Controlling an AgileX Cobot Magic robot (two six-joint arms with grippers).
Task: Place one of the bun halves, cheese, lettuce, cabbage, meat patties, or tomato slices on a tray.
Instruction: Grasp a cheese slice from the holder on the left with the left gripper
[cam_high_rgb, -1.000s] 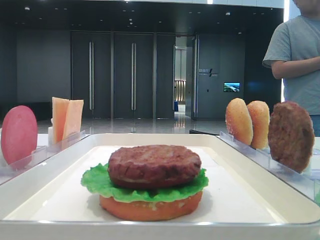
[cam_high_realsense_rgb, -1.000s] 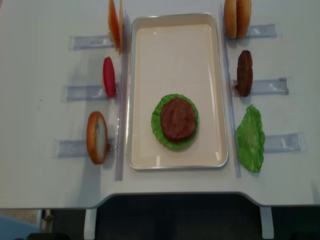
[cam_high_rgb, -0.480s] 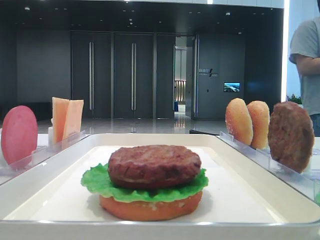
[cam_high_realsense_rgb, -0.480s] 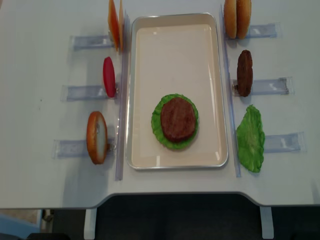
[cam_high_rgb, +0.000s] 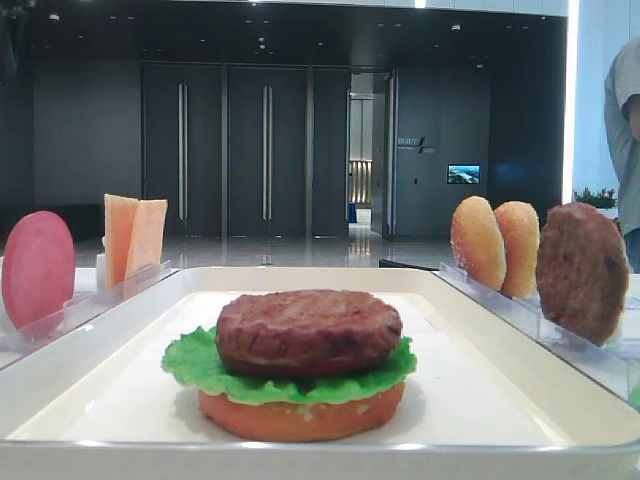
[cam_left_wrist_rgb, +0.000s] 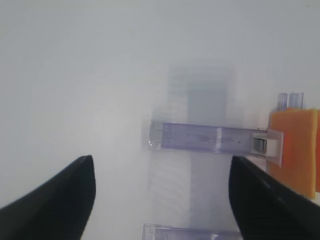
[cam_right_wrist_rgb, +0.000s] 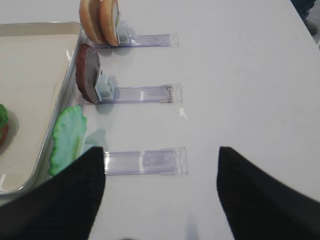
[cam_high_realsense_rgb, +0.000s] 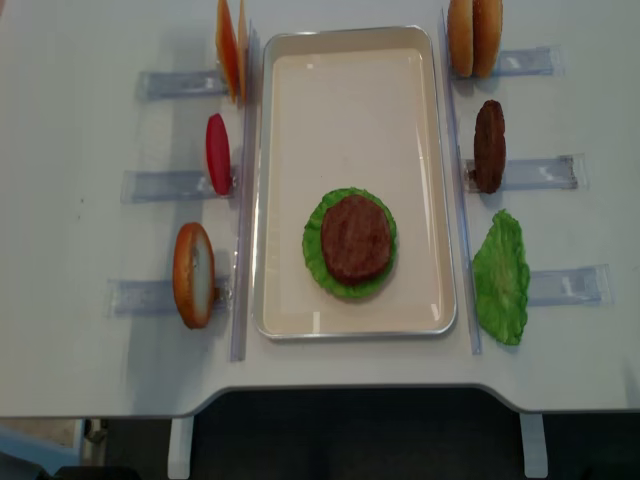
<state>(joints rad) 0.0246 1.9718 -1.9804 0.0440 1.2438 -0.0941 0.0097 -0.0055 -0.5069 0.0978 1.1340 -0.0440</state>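
Left gripper (cam_left_wrist_rgb: 160, 200) hangs wide open and empty over the surface (cam_left_wrist_rgb: 75, 75) beside the cheese (cam_left_wrist_rgb: 295, 150), which stands upright in its clear rack (cam_left_wrist_rgb: 210, 138); I judge it light and floppy, best pinched across its faces.

Even, bright overhead light washes the white desk (cam_high_realsense_rgb: 90, 360); the left wrist view is hazy and soft, overexposed toward 12 o'clock. Both end effector silhouettes blur darkly. Shadows faint.
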